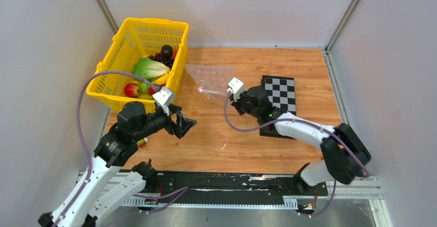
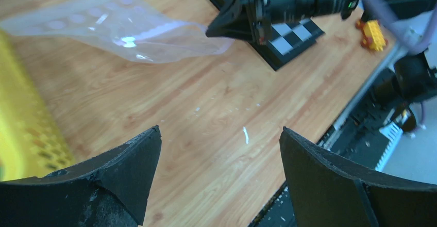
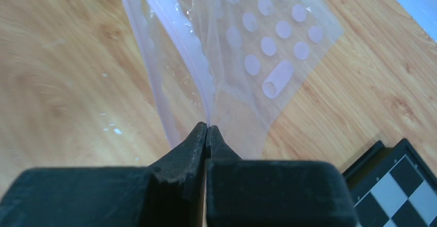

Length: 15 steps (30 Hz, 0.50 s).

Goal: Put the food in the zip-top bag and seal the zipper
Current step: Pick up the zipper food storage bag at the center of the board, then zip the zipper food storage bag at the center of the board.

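**Bag pinched, nothing packed**

The right gripper had clamped the bag's edge at the zipper. The left gripper hung open and empty. The food lay in the basket — filling and sealing remained.

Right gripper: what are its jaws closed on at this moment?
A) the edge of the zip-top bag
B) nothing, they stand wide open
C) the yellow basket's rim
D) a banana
A: in the right wrist view the right gripper has its jaws pinched together on the edge of the zip-top bag.
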Motion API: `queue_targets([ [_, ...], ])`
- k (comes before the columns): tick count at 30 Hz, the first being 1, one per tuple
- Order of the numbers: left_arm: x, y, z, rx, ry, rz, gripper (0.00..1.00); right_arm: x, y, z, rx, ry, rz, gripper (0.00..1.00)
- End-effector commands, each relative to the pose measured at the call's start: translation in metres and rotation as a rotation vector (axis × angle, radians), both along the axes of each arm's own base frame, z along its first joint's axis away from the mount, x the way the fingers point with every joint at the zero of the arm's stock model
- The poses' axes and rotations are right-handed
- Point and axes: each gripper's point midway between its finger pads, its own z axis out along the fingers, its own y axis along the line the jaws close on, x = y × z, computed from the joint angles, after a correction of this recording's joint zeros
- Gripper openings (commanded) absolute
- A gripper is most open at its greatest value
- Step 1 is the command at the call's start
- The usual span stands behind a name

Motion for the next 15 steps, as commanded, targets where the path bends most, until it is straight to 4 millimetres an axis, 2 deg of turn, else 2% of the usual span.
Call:
queue_targets([
  [1, 0.013, -0.023, -0.016, 0.069, 0.004, 0.059, 0.91, -0.041, -0.005, 0.037, 0.254, 0.115, -0.038, 0.00],
  [6, 0.006, -0.073, -0.017, 0.004, 0.028, 0.059, 0.89, -0.071, -0.021, 0.061, 0.411, 0.241, -0.126, 0.00],
  [11, 0.011, -0.103, -0.028, -0.081, 0.093, 0.150, 0.89, -0.096, -0.027, 0.075, 0.597, 0.361, -0.189, 0.00],
  [15, 0.010, -0.124, -0.016, -0.234, 0.123, 0.139, 0.88, -0.109, -0.032, 0.082, 0.683, 0.372, -0.219, 0.00],
])
